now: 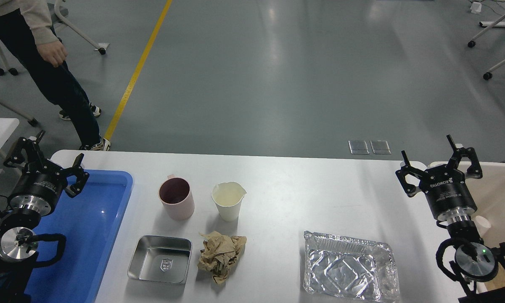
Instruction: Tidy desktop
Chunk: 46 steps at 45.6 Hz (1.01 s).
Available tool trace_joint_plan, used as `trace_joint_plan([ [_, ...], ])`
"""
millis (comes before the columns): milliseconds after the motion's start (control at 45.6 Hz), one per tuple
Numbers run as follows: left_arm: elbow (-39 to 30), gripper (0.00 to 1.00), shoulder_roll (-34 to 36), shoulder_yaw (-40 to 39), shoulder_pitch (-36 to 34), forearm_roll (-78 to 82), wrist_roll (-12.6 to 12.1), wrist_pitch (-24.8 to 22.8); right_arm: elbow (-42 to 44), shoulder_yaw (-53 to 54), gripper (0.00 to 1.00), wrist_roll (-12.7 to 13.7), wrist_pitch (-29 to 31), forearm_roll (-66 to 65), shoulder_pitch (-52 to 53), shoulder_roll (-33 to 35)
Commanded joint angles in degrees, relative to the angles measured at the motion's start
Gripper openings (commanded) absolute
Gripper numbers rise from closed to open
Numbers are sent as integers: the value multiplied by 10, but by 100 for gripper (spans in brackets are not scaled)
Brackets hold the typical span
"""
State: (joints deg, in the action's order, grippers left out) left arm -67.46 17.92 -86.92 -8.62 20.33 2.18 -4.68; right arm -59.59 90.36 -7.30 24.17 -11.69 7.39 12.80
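The white desktop [286, 181] carries a pink mug [176, 198], a white paper cup [228, 200] with a dented rim, a square steel tray [160, 259], a crumpled brown paper wad [221, 256] and a foil container [349, 267]. My left gripper [50, 158] is open and empty, raised over the far left end above the blue tray's back corner. My right gripper [439, 158] is open and empty, raised at the table's right end, near the cream bin.
A blue plastic tray [90, 235] lies at the left end of the table. A cream bin [498, 198] stands at the right end. A person [50, 63] stands on the floor beyond the back left corner.
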Motion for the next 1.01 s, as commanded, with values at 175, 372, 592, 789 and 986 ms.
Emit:
trace_joint_plan([
  [175,-67,96,52,56,21,40,-3,25,0,-1,100,0,0,0,0,-3],
  [372,-105,92,143,152,18,69,-8,75,1,-1,100,0,0,0,1,-1],
  [592,-144,93,311,263,-20,67,-20,99,3,-1,100,0,0,0,1,1],
  [789,-183,93,431,295,-30,67,-36,100,-1,-1,100,0,0,0,3,1],
  [986,-210,95,544,311,-28,69,-26,93,-2,-16,100,0,-1,0,4,3],
])
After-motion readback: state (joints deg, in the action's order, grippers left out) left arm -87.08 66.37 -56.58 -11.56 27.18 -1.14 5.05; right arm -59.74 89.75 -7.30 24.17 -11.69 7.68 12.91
